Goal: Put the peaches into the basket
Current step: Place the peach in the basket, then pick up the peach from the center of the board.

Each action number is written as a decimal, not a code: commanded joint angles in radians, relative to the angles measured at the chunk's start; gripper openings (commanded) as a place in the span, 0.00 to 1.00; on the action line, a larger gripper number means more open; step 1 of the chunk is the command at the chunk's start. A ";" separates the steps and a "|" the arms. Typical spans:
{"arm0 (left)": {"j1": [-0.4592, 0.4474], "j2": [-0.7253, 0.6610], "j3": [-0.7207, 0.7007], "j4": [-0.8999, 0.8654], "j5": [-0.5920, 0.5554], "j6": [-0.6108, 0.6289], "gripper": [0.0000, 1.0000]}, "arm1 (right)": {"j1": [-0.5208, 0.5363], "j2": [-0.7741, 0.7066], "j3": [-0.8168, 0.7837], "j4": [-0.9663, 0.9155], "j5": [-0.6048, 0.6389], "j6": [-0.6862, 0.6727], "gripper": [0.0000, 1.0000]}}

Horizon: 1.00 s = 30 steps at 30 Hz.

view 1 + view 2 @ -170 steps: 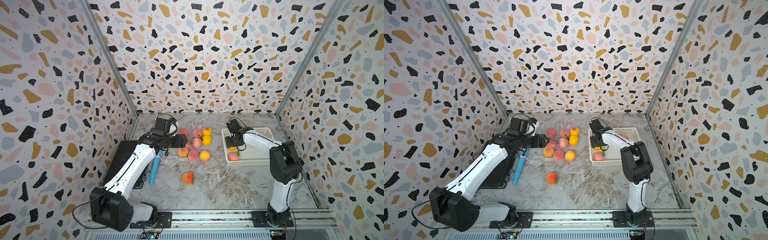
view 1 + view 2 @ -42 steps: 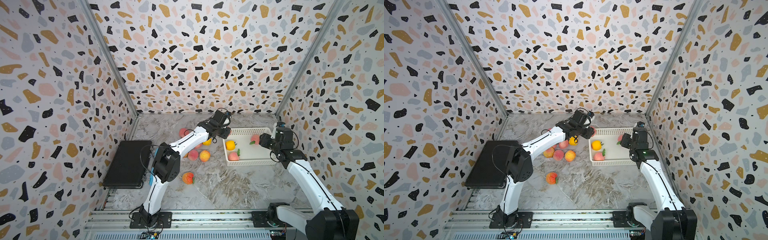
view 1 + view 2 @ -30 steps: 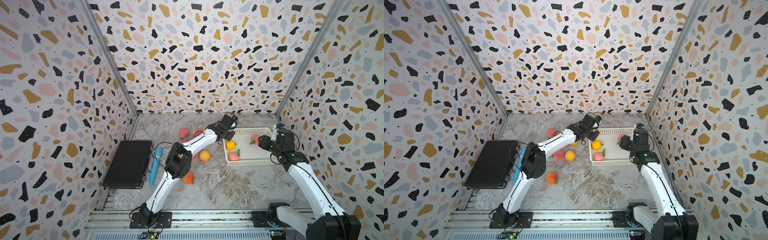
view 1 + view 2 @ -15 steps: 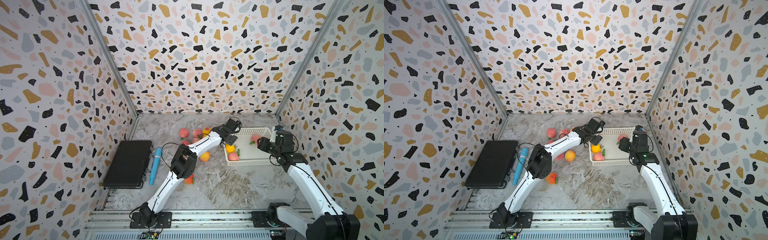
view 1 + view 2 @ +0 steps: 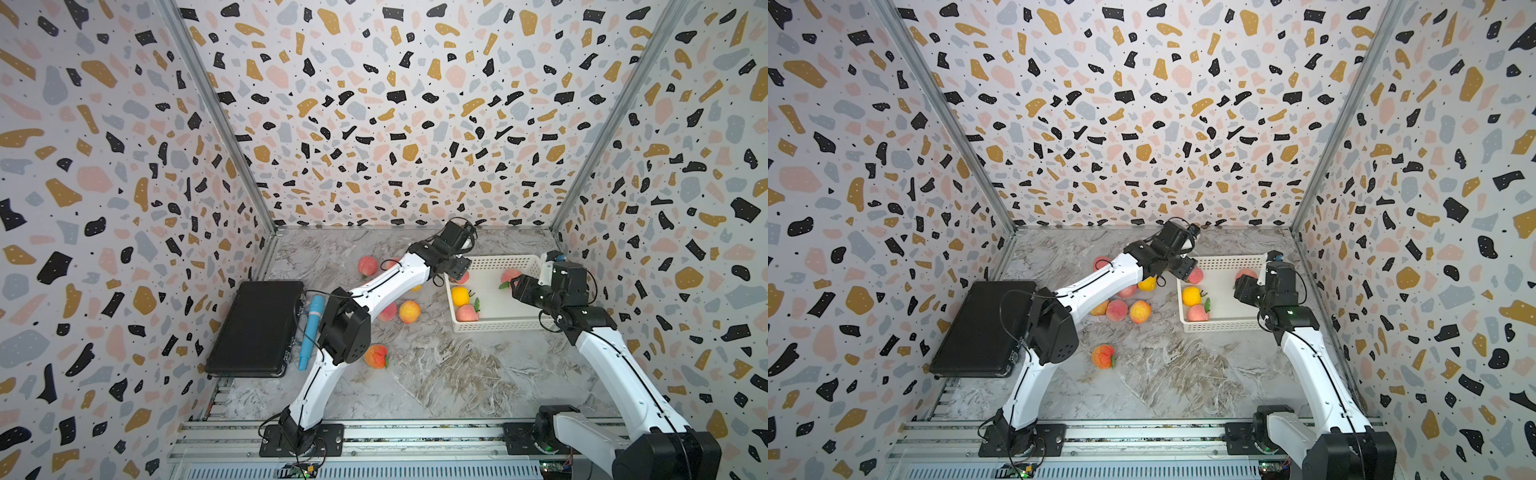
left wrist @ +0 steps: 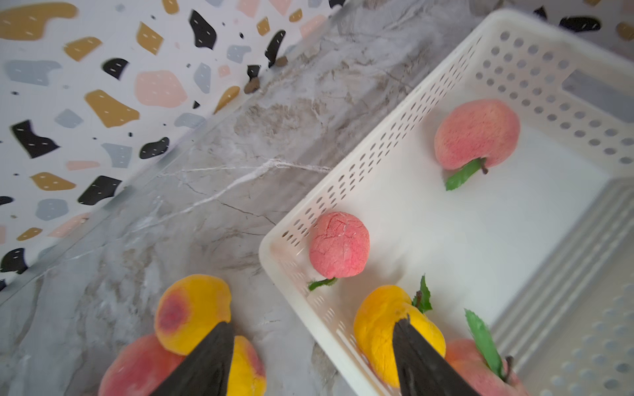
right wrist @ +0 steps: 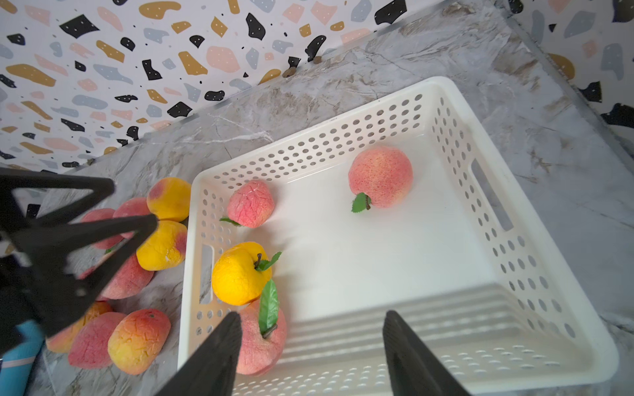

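Swinging across from the pile, the left tool now hangs spread and empty above the left rim of the basket, and a cracked pink-red peach has newly landed inside against that wall, while the right tool hovers over the basket's right side, also wide apart and holding nothing. Four peaches sit inside, rough-skinned, pink to yellow, some with green leaves. A cluster waits on the worktop just left of the basket, with a lone peach further off. My worry: both arms crowd one light basket, so a careless pull-back could clip its rim, shove it, or send round fruit rolling.
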 commanded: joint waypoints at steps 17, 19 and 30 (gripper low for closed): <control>0.626 -0.679 -0.652 -0.033 0.377 -0.254 0.78 | 0.455 0.061 0.058 -0.029 -0.179 -0.099 0.76; 0.684 -0.718 -0.715 0.006 0.407 -0.258 0.79 | 0.553 0.076 0.028 0.010 -0.145 -0.121 0.78; 0.824 -0.724 -0.738 0.019 0.576 -0.299 0.81 | 0.870 0.304 -0.018 0.233 -0.130 -0.258 0.86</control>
